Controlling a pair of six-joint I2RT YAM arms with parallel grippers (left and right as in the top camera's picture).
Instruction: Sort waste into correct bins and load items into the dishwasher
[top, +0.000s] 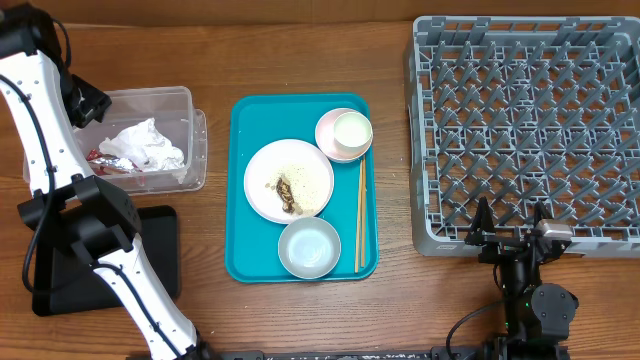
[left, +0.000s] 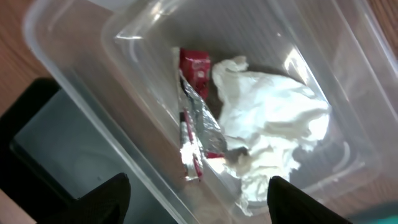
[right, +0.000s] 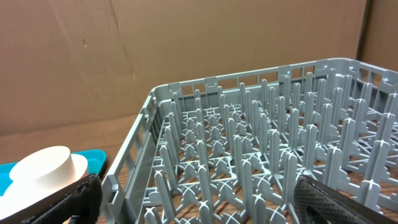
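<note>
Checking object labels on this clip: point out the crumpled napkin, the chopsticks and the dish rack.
crumpled napkin (left: 273, 121), left wrist view, middle of the white wad.
chopsticks (top: 359, 215), overhead view, mid-length of the pair.
dish rack (top: 416, 130), overhead view, rim on its picture-left side.

Tub (top: 192, 100): napkins (left: 273, 124) and wrapper (left: 194, 65) fill the middle under my left gripper (left: 198, 199); bare floor beside them.
Black tray (top: 162, 250): my left arm (top: 110, 260) crosses it; right strip free.
Rack (top: 525, 130): pegs throughout; near wall stands before my right gripper (top: 509, 220).
Table (top: 395, 310): bare wood between teal tray (top: 245, 262) and rack.
</note>
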